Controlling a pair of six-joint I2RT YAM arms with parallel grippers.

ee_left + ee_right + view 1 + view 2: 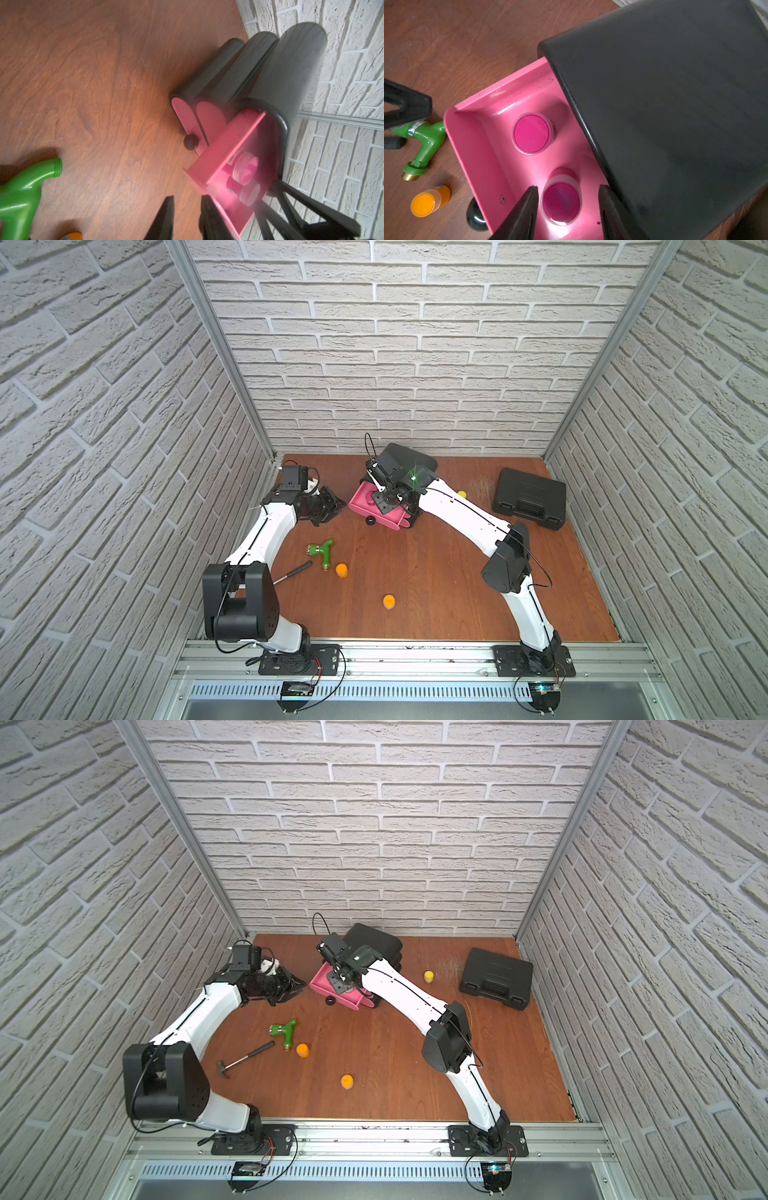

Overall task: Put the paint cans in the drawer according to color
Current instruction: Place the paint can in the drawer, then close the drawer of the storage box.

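Observation:
The black cabinet (415, 456) stands at the back, its top pink drawer (471, 133) pulled out. Two magenta paint cans (531, 133) (561, 202) stand upright inside it. My right gripper (568, 188) hangs open over the drawer, its fingers on either side of the nearer magenta can with gaps on both sides. My left gripper (187, 199) is just left of the drawer's front, open by a narrow gap with nothing in it. Two orange cans (341, 570) (389, 600) stand on the table. A yellow can (429, 975) stands right of the cabinet.
A green T-shaped piece (324, 551) and a hammer (245, 1056) lie at the front left, near the orange cans. A flat black case (530, 497) lies at the back right. The lower two drawers (187, 112) are pushed in. Brick walls close in three sides.

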